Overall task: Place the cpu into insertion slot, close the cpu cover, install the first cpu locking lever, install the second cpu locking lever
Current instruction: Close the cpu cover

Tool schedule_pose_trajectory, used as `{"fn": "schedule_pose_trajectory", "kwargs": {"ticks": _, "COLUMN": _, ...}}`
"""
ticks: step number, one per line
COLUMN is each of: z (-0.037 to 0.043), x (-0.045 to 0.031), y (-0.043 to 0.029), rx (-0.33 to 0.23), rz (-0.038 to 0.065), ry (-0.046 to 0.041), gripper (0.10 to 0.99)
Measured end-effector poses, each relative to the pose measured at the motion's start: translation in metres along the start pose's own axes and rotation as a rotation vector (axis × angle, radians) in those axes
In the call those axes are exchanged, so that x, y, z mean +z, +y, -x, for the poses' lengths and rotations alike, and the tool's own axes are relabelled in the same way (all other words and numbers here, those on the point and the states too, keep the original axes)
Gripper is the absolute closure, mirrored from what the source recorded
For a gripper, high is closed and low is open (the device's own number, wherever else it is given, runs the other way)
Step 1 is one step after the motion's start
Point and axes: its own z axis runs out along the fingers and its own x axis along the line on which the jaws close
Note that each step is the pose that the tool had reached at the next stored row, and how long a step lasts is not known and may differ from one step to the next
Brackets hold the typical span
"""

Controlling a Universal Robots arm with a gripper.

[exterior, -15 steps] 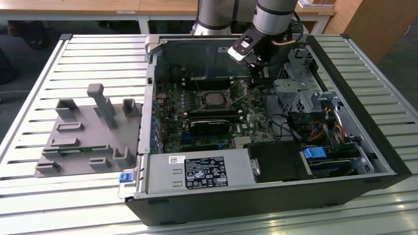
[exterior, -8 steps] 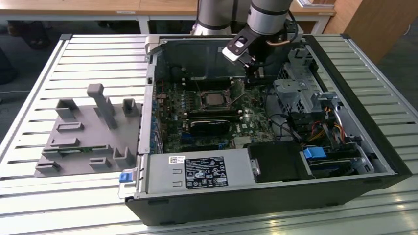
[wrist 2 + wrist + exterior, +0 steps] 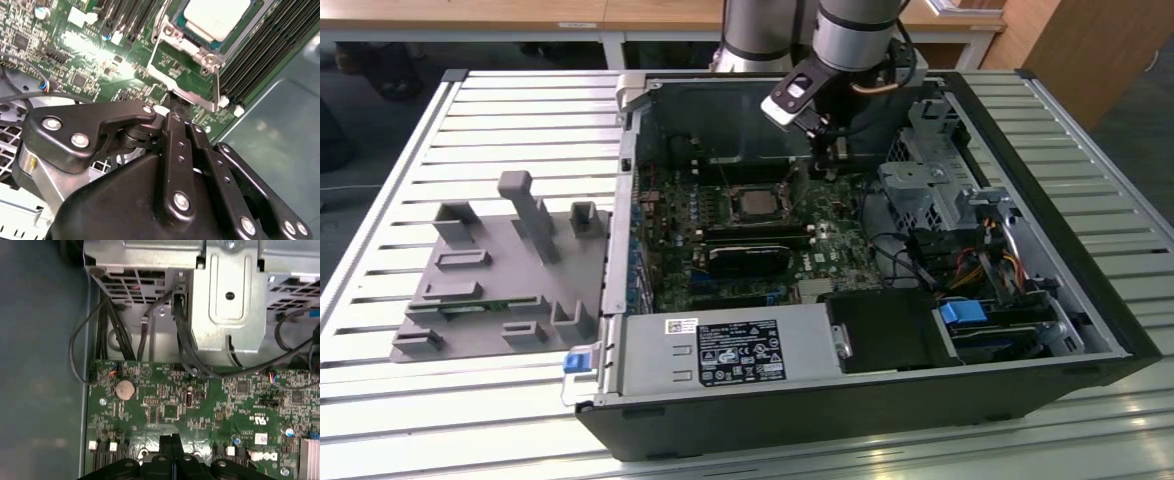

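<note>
The cpu [image 3: 757, 203] is a silvery-beige square lying flat in the insertion slot [image 3: 732, 190] on the green board inside the open computer case. In the second wrist view the cpu [image 3: 216, 19] shows with the silvery cpu cover [image 3: 192, 47] lying along its edge. My gripper [image 3: 827, 168] hangs low over the board, just to the exterior view's right of the socket. Its black fingers [image 3: 172, 120] are pressed together, tips down at the socket frame's corner. The gripper [image 3: 172, 439] shows nothing between its fingers. A thin metal lever [image 3: 218, 85] runs along the frame beside the tips.
A black fan card [image 3: 747, 255] sits below the socket. The metal drive cage [image 3: 927, 190] and loose cables [image 3: 107, 335] crowd the exterior view's right. A power supply [image 3: 720, 350] fills the near end. A grey fixture block [image 3: 494, 265] stands on the slatted table outside the case.
</note>
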Motion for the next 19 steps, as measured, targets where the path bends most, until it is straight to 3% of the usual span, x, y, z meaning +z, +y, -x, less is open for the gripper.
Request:
{"fn": "schedule_pose_trajectory", "kwargs": {"ticks": 8, "z": -0.0004, "x": 0.0002, "y": -0.0155, "rx": 0.000, "rz": 0.000, "ry": 0.0001, "gripper": 0.980}}
{"fn": "schedule_pose_trajectory", "kwargs": {"ticks": 19, "z": -0.0006, "x": 0.0040, "y": -0.0251, "rx": 0.000, "rz": 0.000, "ry": 0.0000, "gripper": 0.980}}
